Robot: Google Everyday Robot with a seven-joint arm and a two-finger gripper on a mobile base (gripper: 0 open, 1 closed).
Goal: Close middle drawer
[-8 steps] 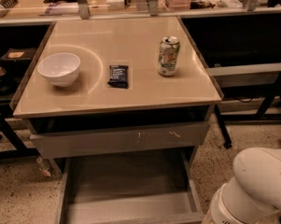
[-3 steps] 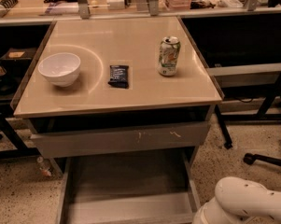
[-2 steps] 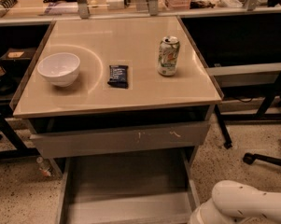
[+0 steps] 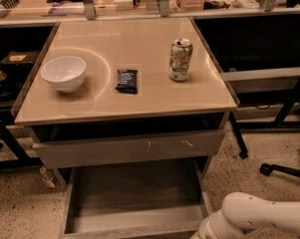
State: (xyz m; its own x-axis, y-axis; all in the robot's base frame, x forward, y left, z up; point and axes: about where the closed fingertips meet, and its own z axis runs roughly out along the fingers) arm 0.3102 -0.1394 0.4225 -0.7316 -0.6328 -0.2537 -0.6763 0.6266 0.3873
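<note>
The middle drawer (image 4: 134, 195) is pulled far out below the tabletop, showing its deep grey inside. Its front edge (image 4: 132, 229) runs along the bottom of the view. Above it is the grey drawer front with pale scratch marks (image 4: 129, 149), standing slightly out from the cabinet. A white link of my arm (image 4: 261, 217) lies at the bottom right, beside the open drawer's front right corner. My gripper is out of view, below or beyond the picture's lower edge.
On the beige tabletop (image 4: 124, 98) stand a white bowl (image 4: 64, 73), a dark snack packet (image 4: 126, 80) and a drinks can (image 4: 180, 59). Black table legs and a chair base (image 4: 284, 169) stand on the speckled floor at the right. A cluttered bench runs along the back.
My white arm link has sunk lower and shifted left, closer to the open drawer's front right corner. The middle drawer has slid slightly inward; the tabletop objects have not moved.
</note>
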